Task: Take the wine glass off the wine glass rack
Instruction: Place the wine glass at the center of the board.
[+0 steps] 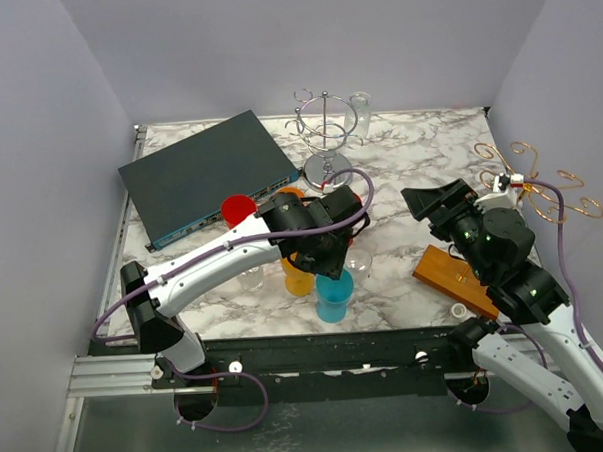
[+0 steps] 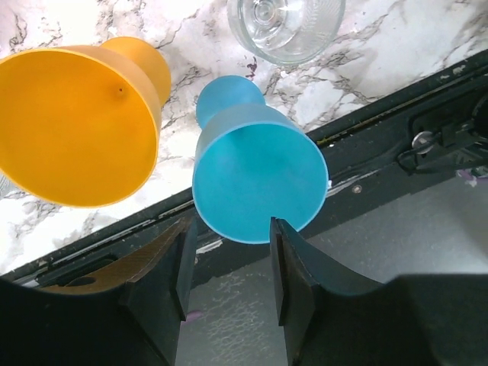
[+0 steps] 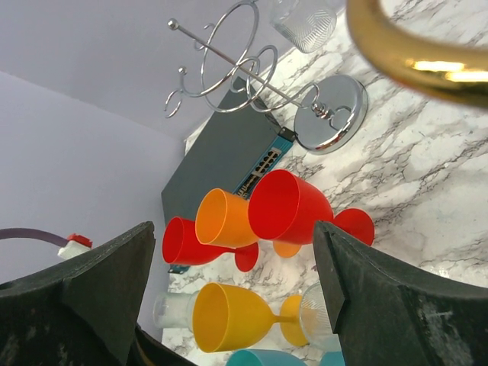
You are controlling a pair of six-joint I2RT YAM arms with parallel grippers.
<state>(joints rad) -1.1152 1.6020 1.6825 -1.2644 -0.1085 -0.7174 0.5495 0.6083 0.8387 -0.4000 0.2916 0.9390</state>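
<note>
I see the blue wine glass (image 1: 335,297) standing upright near the table's (image 1: 419,161) near edge, well apart from the chrome wine glass rack (image 1: 325,135), upright farther back.

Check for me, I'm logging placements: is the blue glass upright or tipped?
Upright: the blue glass stands on its foot on the table, mouth facing up.

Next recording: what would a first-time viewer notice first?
A huddle of bright goblets at the centre of the table: a blue goblet nearest the front edge, a yellow goblet beside it and a red goblet behind, with the left gripper open above them. Behind stands a chrome rack with a clear glass at its right; a gold rack sits at the right edge.
</note>
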